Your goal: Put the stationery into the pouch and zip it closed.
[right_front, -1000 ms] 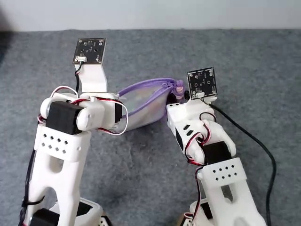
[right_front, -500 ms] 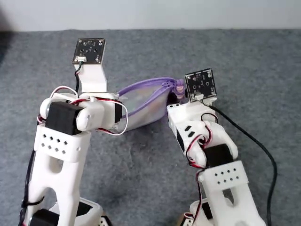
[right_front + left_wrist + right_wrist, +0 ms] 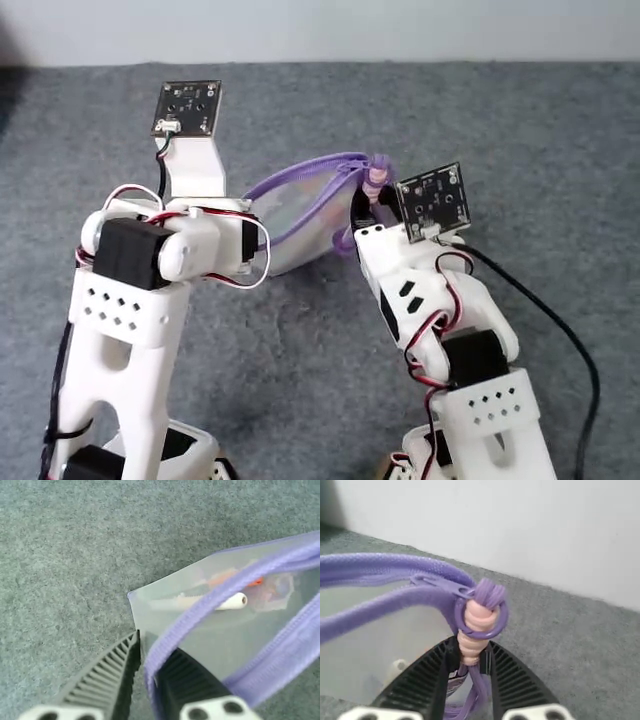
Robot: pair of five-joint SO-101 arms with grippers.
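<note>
— While your left hand [image 3: 145, 652] is clamping one corner of the pouch [image 3: 300, 228], where is the rest of it sitting?

— It is stretching between your two hands over the grey surface [image 3: 520, 120]. Your right hand [image 3: 470, 652] is pinching the pink-and-purple zipper pull [image 3: 479, 611] at the other end. The zip is gaping open, and a white pen [image 3: 227, 601] is lying inside.

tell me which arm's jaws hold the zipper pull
The right gripper: its jaws clamp the pink zipper pull, while the left gripper pinches the pouch's far corner.
</note>
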